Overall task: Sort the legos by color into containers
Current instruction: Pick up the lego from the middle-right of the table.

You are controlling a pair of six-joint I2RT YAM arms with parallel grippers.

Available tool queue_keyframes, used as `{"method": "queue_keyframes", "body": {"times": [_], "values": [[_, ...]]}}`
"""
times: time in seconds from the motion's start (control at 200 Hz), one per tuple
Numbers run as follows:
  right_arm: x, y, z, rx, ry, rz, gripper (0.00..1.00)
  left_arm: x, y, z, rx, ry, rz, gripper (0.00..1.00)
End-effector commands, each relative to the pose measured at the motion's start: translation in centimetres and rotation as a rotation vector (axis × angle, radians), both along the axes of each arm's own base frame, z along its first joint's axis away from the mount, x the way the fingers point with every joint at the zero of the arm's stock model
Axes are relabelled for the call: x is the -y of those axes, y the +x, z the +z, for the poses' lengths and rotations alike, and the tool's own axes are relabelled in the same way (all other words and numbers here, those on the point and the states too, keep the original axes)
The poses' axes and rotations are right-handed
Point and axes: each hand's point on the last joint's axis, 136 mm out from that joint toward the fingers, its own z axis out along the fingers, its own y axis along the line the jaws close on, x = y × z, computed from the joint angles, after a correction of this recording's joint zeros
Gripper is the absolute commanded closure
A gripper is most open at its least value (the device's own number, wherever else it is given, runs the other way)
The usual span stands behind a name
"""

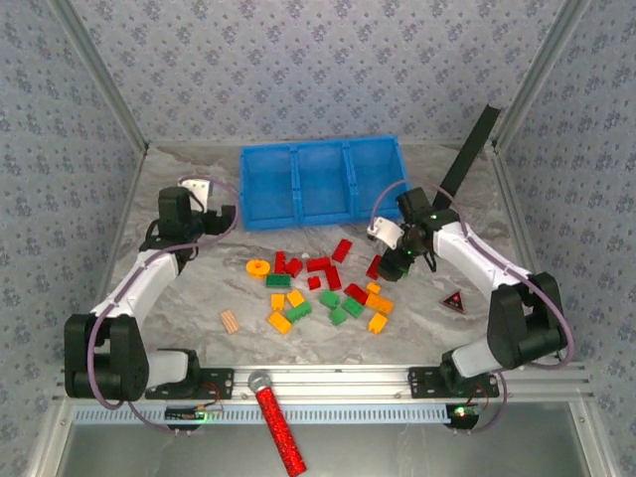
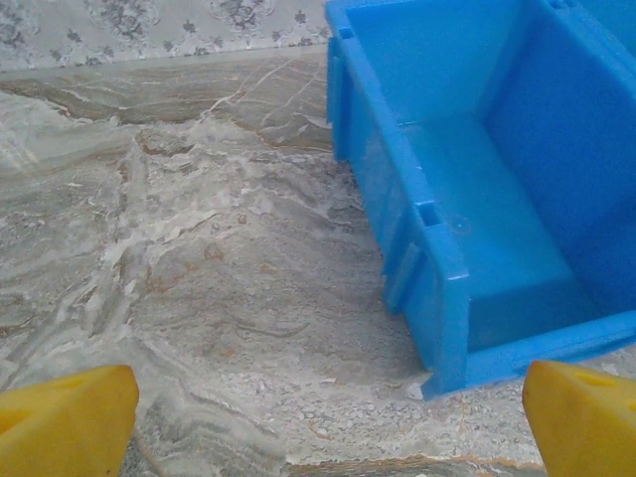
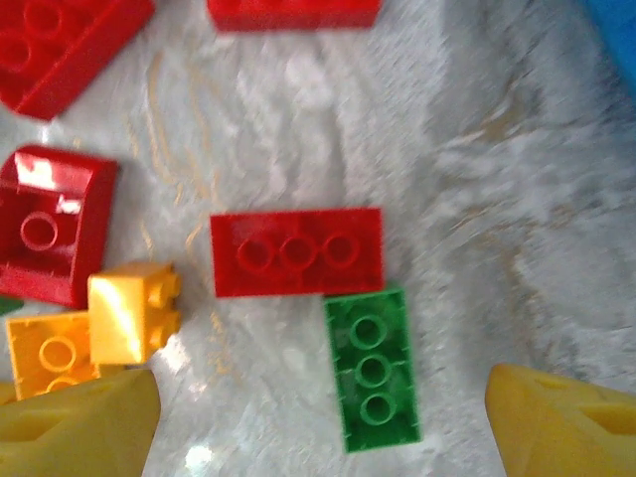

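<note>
Left gripper (image 2: 328,427): I see its yellow fingers (image 2: 70,417) spread wide, holding nothing. It hangs over bare marble table (image 2: 199,278) just beside the near left corner of the blue tray (image 2: 397,199).
Right gripper (image 3: 318,427): fingers (image 3: 566,422) stand well apart, nothing pinched. It is low over the right side of the brick pile.
Under the right gripper: a red brick (image 3: 296,252) lies flat with a green brick (image 3: 373,368) touching its lower edge. Both sit between the finger lines. I cannot tell whether the tips touch the table.
Legos (image 1: 318,264): red, green and yellow-orange pieces lie scattered on the table in front of the tray, apart from it. A round yellow piece (image 1: 257,267) lies at the left.
Cut off: the wrist view is soft, and the red pieces (image 3: 288,12) along its top edge run out of frame. An orange brick (image 3: 50,353) is partly covered by a yellow brick (image 3: 134,310) and my left-hand finger.
Tray: the left wrist view crops its right side.
</note>
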Motion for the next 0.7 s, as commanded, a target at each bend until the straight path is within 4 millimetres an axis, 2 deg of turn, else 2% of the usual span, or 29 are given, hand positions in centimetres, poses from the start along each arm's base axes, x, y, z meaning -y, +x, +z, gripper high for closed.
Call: {"method": "queue_keyframes", "body": {"times": [0.0,0.11,0.25,0.42,0.53,0.695], "values": [[1.4,-1.7,-1.7,-0.079,-0.107,0.044,0.14,1.0,-0.4,0.5,0.026,0.045,-0.048,0.01],[1.4,-1.2,-3.3,-0.083,-0.113,0.066,0.16,1.6,-0.6,0.3,0.023,0.055,-0.071,0.01],[1.3,0.5,-5.1,-0.071,-0.102,0.099,0.18,1.9,-0.7,0.3,0.014,0.065,-0.08,0.01],[1.3,0.7,-7.2,-0.143,-0.135,0.135,0.23,1.6,-0.7,0.0,0.01,0.088,-0.068,0.01],[1.5,0.7,-8.4,-0.192,-0.138,0.134,0.31,1.5,-0.7,-0.1,0.009,0.092,-0.064,0.01],[1.7,0.7,-9.5,-0.238,-0.157,0.134,0.52,1.6,-0.6,-0.3,0.0,0.09,-0.069,0.01]]}}
